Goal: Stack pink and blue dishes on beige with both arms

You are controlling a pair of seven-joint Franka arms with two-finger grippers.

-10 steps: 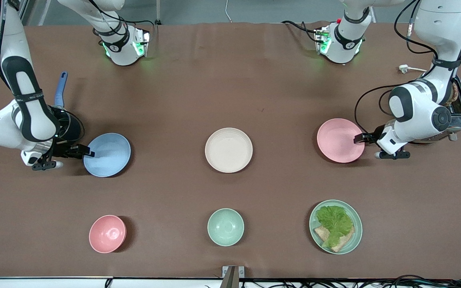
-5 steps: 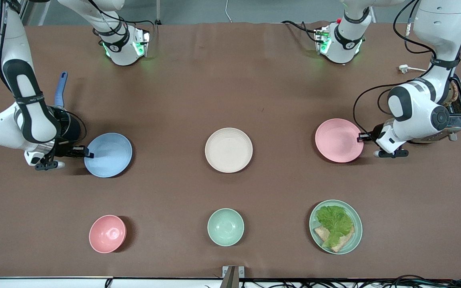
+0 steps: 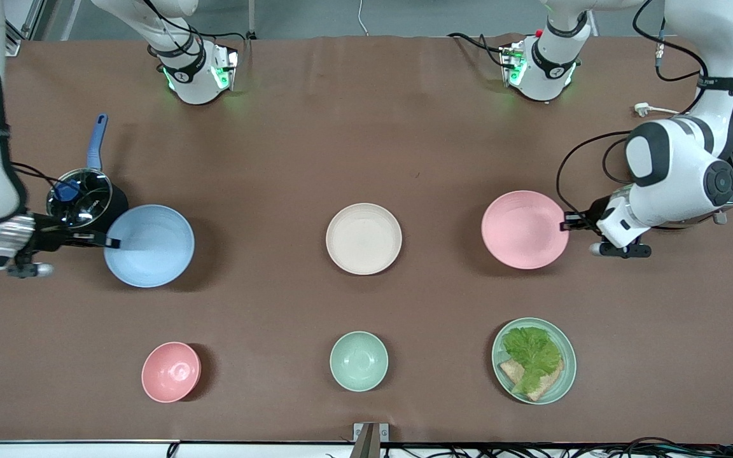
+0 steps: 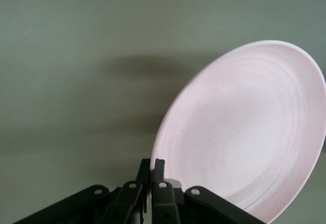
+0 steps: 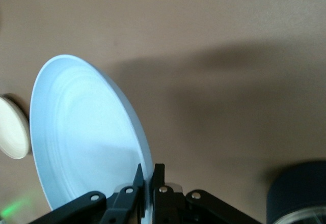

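1. My right gripper (image 3: 111, 242) is clamped on the rim of the shallow round matte light-blue plate (image 3: 149, 245), which hangs at the middle left of the front frame, clear of the brown table (image 3: 366, 146); the right wrist view shows my fingers (image 5: 159, 178) pinching its edge.
2. My left gripper (image 3: 569, 223) is likewise pinched onto the rim of the shallow round matte pale-pink plate (image 3: 523, 229), held up at the middle right.
3. The shallow round matte cream-beige plate (image 3: 364, 238) sits bare at the frame's centre, between the two held plates.
4. I judge the pick-ups done; carrying both plates to the beige one and setting them down in turn is still left.
5. The small pink bowl (image 3: 171, 371), mint-green bowl (image 3: 359, 360) and mint-green plate with lettuce (image 3: 534, 360) lie untouched along the bottom.
6. I can read no writing or brand anywhere.
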